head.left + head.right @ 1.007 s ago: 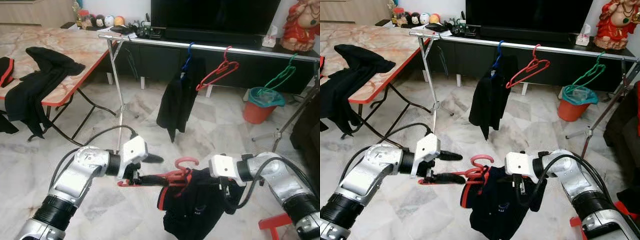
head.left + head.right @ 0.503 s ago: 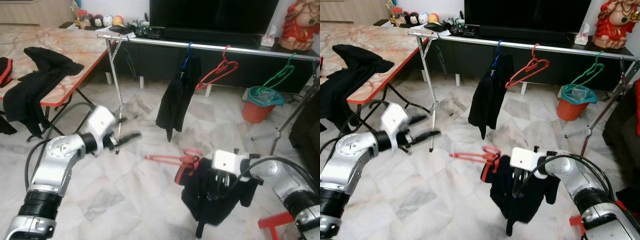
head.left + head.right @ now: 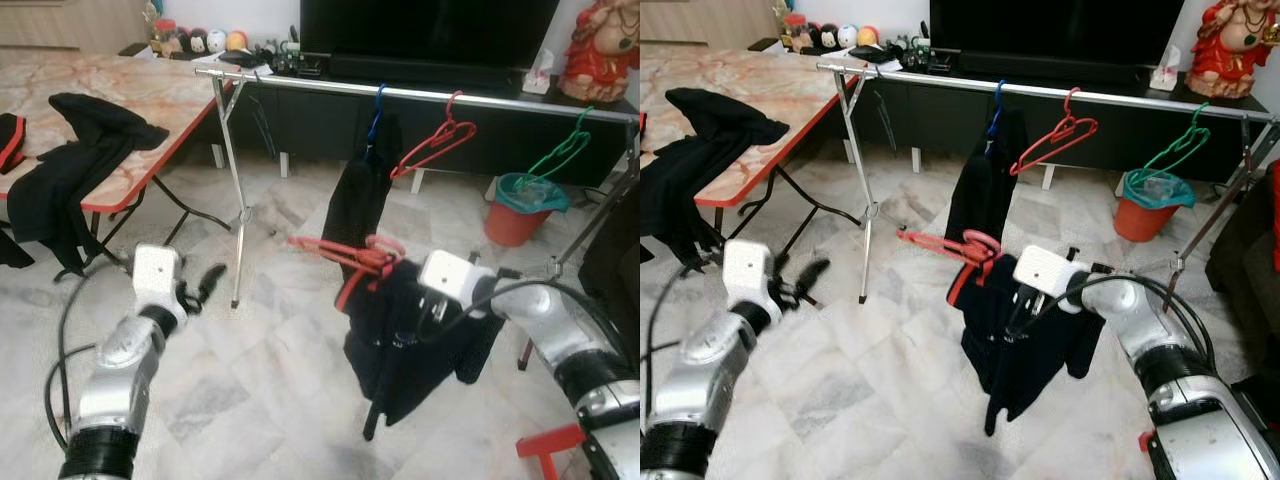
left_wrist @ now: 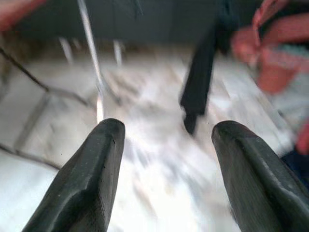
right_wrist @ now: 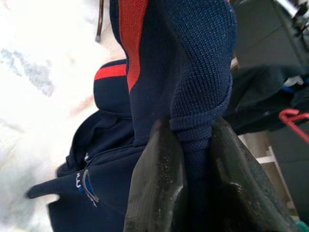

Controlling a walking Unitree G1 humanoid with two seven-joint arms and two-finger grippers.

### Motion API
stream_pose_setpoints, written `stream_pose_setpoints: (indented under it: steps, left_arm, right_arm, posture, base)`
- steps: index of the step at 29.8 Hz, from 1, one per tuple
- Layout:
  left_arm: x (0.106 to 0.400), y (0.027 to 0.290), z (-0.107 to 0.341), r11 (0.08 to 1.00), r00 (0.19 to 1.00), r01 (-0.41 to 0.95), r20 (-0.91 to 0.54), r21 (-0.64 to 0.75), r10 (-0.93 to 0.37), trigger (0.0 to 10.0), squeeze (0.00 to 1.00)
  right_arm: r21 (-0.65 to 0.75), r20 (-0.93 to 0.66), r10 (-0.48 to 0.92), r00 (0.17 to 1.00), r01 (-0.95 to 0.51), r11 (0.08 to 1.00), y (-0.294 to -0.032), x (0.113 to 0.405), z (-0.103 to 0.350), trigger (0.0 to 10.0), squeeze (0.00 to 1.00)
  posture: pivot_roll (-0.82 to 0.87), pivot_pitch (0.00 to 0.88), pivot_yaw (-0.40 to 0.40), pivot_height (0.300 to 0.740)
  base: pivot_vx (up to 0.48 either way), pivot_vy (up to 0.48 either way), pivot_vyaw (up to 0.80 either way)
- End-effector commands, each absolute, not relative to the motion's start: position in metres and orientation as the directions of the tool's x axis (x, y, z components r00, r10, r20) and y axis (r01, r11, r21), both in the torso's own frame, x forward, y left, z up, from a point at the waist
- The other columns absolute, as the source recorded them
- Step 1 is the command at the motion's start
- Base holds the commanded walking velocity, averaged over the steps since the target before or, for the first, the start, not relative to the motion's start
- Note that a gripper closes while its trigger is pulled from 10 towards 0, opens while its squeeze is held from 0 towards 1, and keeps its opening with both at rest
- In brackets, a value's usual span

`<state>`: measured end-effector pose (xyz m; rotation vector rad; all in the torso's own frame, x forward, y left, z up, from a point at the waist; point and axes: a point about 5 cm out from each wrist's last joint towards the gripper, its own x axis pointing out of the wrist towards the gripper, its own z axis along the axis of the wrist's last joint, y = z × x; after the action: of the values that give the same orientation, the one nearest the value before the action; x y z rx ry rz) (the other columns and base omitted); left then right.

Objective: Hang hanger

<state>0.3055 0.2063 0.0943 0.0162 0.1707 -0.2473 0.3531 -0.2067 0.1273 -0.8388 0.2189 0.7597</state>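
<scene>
Rail: a silver clothes rail [image 3: 420,94] ran across the room in front of a dark TV cabinet [image 3: 300,120], with open stretches between what hung on it.
On the rail: a black garment on a blue hanger [image 3: 376,105], a bare red hanger [image 3: 436,140], and a bare green hanger [image 3: 560,155] near the far right end.
Rail leg: the left upright [image 3: 234,190] stood just beside the folding table [image 3: 140,90].
Red hanger with jumper: the red hanger [image 3: 345,253] carrying a navy jumper [image 3: 410,335] was held in mid-air, below and in front of the rail, apart from it.
Right gripper: the right gripper [image 5: 186,159] was pinching a fold of the jumper's knit, arm reaching forward and raised.
Left gripper: the left gripper [image 4: 166,164] was spread wide and held nothing, low at the left, pointing towards the rail leg.
Floor: pale marble tiles [image 3: 250,370], open in front of the rail.
Room: black clothes [image 3: 70,160] draped over the table edge; an orange bin [image 3: 520,215] under the rail's right end.
</scene>
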Motion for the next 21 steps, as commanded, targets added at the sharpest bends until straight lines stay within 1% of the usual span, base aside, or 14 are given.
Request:
stream_pose_setpoints:
  steps: [1,4,9,11,12,16,19,21]
  left_arm:
    - [0.304,0.198,0.086,0.957,0.936,0.285,-0.202,-0.048,-0.289,10.0,0.0]
    - [0.3,0.183,0.075,0.93,0.9,0.355,-0.234,-0.097,-0.368,10.0,0.0]
    - [0.299,0.161,0.064,0.876,0.843,0.448,-0.242,-0.176,-0.48,10.0,0.0]
    - [0.3,0.16,0.063,0.871,0.841,0.448,-0.234,-0.203,-0.487,10.0,0.0]
    - [0.301,0.158,0.061,0.859,0.832,0.453,-0.231,-0.24,-0.504,10.0,0.0]
    - [0.299,0.152,0.052,0.837,0.804,0.48,-0.25,-0.261,-0.539,10.0,0.0]
    - [0.299,0.146,0.051,0.813,0.797,0.494,-0.214,-0.307,-0.565,10.0,0.0]
    - [0.3,0.144,0.052,0.808,0.795,0.499,-0.207,-0.313,-0.571,10.0,0.0]
  right_arm:
    - [-0.609,-0.396,0.536,0.745,-0.651,0.454,-0.203,0.36,0.143,0.0,0.0]
    - [-0.604,-0.375,0.562,0.737,-0.655,0.455,-0.197,0.361,0.148,0.0,0.0]
    - [-0.601,-0.339,0.612,0.715,-0.665,0.444,-0.186,0.363,0.159,0.0,0.0]
    - [-0.595,-0.323,0.627,0.709,-0.667,0.448,-0.183,0.363,0.162,0.0,0.0]
    - [-0.591,-0.312,0.645,0.698,-0.674,0.443,-0.179,0.362,0.166,0.0,0.0]
    - [-0.589,-0.293,0.673,0.679,-0.683,0.432,-0.173,0.362,0.171,0.0,0.0]
    - [-0.585,-0.299,0.701,0.647,-0.705,0.401,-0.166,0.358,0.173,0.0,0.0]
    - [-0.582,-0.297,0.705,0.644,-0.708,0.401,-0.165,0.358,0.173,0.0,0.0]
  posture:
    - [0.03,0.0,-0.035,0.74]
    - [0.04,0.0,-0.033,0.74]
    - [0.03,0.0,-0.031,0.74]
    - [0.03,0.0,-0.03,0.74]
    - [0.03,0.0,-0.027,0.74]
    - [0.03,0.0,-0.028,0.74]
    - [0.03,0.0,-0.028,0.74]
    - [0.03,0.0,-0.028,0.74]
  base:
    - [0.0,0.0,0.0]
    - [0.0,0.0,0.0]
    - [0.0,0.0,0.0]
    - [0.0,0.0,0.0]
    - [0.0,0.0,0.0]
    - [0.0,0.0,0.0]
    - [0.0,0.0,0.0]
    - [0.0,0.0,0.0]
